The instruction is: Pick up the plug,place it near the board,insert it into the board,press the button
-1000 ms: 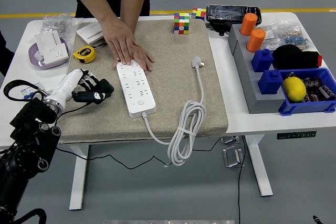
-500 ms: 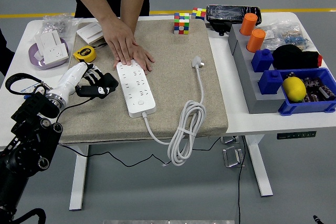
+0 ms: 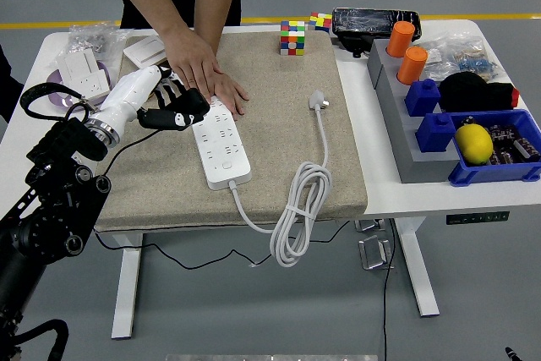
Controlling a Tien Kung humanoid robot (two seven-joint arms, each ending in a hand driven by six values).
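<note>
- Head view shows the left robot hand (image 3: pixel 173 116) raised over the mat (image 3: pixel 279 158), now just beside the power strip (image 3: pixel 218 143); a second ago it was lower and further left.
- Its fingers are loosely curled and hold a black plug.
- The strip's own white plug (image 3: pixel 318 101) lies on the mat right of the strip, well apart from the robot hand, its cable (image 3: pixel 296 209) coiled near the table's (image 3: pixel 423 196) edge.
- A person's hand (image 3: pixel 203 69) presses the strip's far end.
- I judge the pick-up is done.
</note>
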